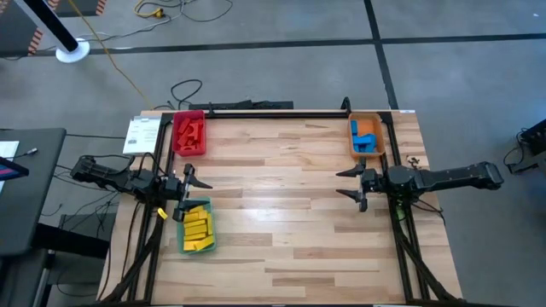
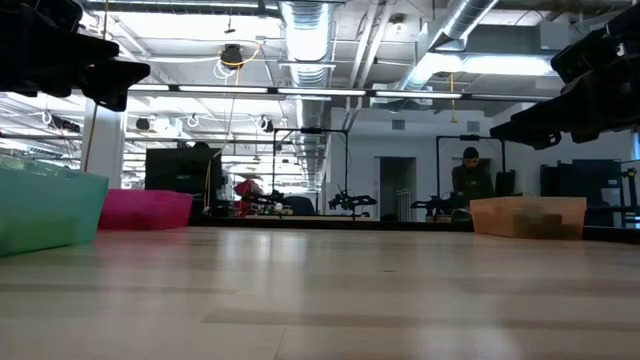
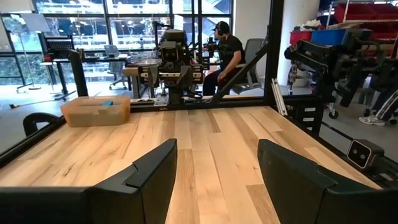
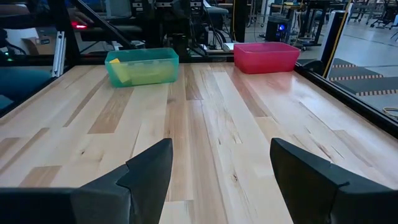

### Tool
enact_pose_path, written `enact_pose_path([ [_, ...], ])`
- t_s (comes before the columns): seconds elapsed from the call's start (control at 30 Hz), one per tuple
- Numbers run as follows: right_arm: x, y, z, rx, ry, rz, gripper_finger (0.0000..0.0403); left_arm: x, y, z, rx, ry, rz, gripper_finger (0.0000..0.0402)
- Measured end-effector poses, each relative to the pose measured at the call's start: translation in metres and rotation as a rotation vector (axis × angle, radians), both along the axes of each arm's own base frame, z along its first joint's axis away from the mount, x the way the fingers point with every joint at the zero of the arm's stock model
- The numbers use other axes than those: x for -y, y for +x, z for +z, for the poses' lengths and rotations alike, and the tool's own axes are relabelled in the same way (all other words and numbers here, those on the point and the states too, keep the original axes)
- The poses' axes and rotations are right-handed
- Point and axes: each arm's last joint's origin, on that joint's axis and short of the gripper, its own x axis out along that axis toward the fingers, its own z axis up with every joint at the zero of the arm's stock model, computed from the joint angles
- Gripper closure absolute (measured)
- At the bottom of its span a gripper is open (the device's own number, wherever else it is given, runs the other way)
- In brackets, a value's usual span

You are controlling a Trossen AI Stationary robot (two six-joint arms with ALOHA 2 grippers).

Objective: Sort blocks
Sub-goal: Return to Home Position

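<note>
From above I see the wooden table point(image 1: 290, 230) with small, solid-coloured bars sorted by colour: red blocks point(image 1: 190, 135) jumbled in the red tray point(image 1: 177, 119) at the far left corner, blue blocks point(image 1: 365, 139) in the orange tray point(image 1: 380, 128) at the far right corner, and yellow blocks point(image 1: 198, 226) stacked in the green tray point(image 1: 181, 237) nearer along the left edge. My left gripper point(image 1: 200, 186) hovers just beside the green tray's far end, fingers spread wide and holding nothing. My right gripper point(image 1: 341, 182) hangs just near of the orange tray, equally spread and empty, facing the left one across the table's middle.
</note>
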Motion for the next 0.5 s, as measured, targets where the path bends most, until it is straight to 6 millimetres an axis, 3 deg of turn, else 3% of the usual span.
enact_pose_path([
  [0.5,0.0000,0.0000,0.0000,0.000,0.000,0.000,0.0117,0.0000,0.0000,0.0000,-0.001,-0.005,0.000,0.0182],
])
